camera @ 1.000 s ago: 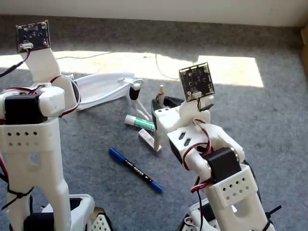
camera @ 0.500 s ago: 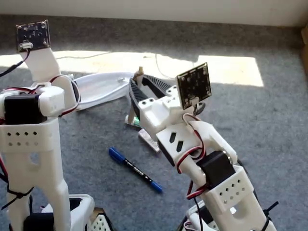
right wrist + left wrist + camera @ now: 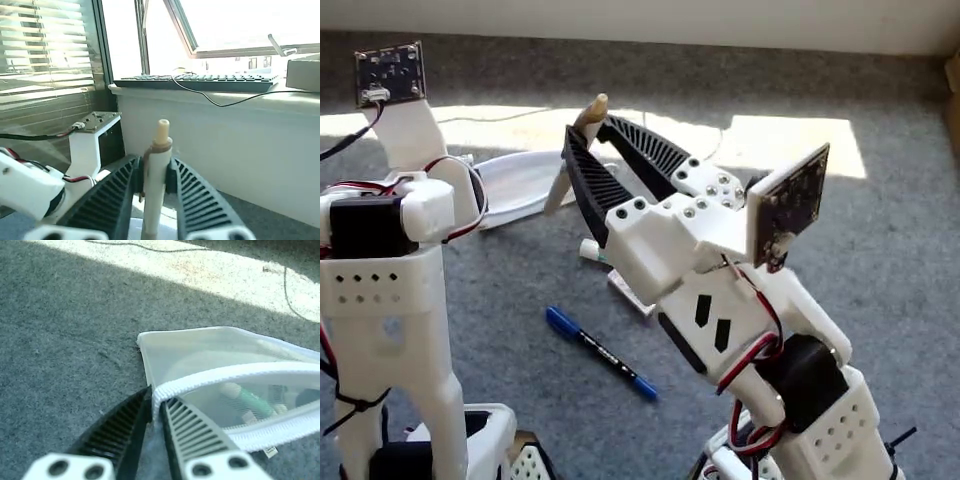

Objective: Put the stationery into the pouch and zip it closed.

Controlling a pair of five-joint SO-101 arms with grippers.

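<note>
Gripping, right claw (image 3: 587,128): shut on the white pen (image 3: 560,190), held up off the carpet, above and just beside the pouch's near end. In the right wrist view the claw (image 3: 152,167) has both ribbed fingers pressed to the pen (image 3: 161,135), whose tan tip stands up past them.
Left claw (image 3: 152,400): closed, pinching the pouch's white zip edge at its corner.
Pouch (image 3: 525,180): held up at its corner by the left claw, partly behind the left arm. In the left wrist view the pouch (image 3: 200,352) is a see-through mesh with its mouth open, the two zip bands apart.
White pen: in the air and out of the pouch, tilted, with its lower end over the pouch's end nearest the right arm.
Glue stick (image 3: 590,250): on the carpet near the pouch, on the side toward the arms' bases, partly hidden by the right arm.
White block (image 3: 623,287): on the carpet just past the glue stick, farther from the pouch.
Blue pen (image 3: 600,352): on the carpet well apart from the pouch, lying slantwise.
Carpet (image 3: 860,240): grey, with a sun patch (image 3: 790,140) beyond the pouch.
Seen through the mesh: a green and white shape (image 3: 245,397); I cannot tell whether it lies inside the pouch or behind it.
</note>
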